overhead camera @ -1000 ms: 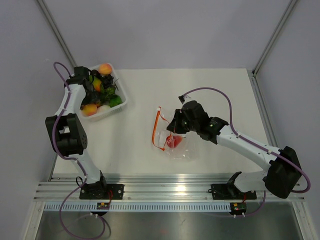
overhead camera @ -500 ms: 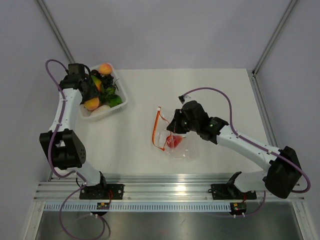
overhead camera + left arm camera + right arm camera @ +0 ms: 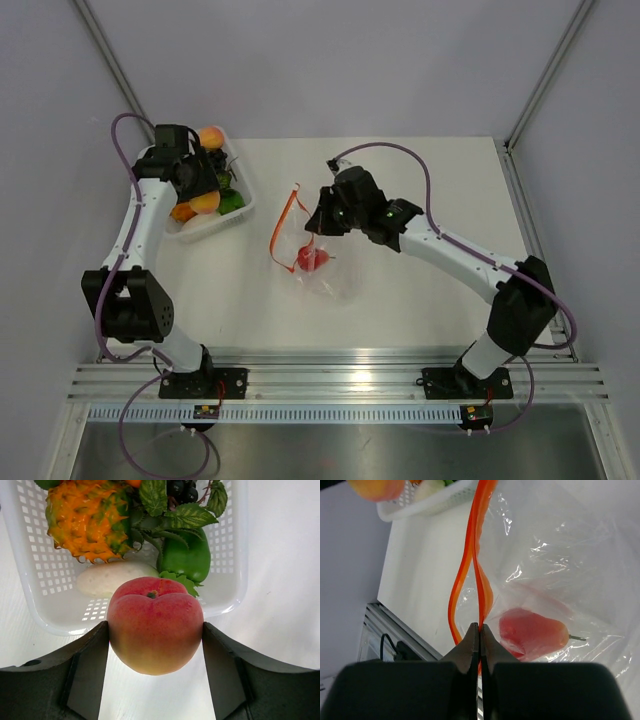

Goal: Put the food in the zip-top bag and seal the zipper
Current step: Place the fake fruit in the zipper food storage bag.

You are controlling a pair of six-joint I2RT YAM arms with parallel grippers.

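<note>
Left wrist view: your left gripper (image 3: 154, 632) is clamped on the peach (image 3: 155, 615), one finger on each flank, stem dimple toward the camera. The peach hangs just off the near wall of the white tray (image 3: 235, 580). The horned melon (image 3: 87, 520) lies in that tray beside a green pepper (image 3: 187, 562).

Right wrist view: your right gripper (image 3: 480, 627) is pinched tight on one lip of the zipper (image 3: 479, 540). The other lip bows off to the side, so the mouth shows as a narrow slit. The red fruit (image 3: 532, 632) is inside the zip-top bag (image 3: 555, 555), low against the film.

Top view: the bag sits mid-table (image 3: 420, 180), a short way from the tray. Mouth width is hard to judge here; probably too tight for the peach.

Step in hand, as I read it: carry the peach to the bag.
- Lift the pinched lip first so the slit rounds out.
- Bring the peach in along the line of the mouth, not across the strip.
- Let go only once it is past both lips; it is round and will likely roll.
- Don't drag the free lip inward with the fingers.
</note>
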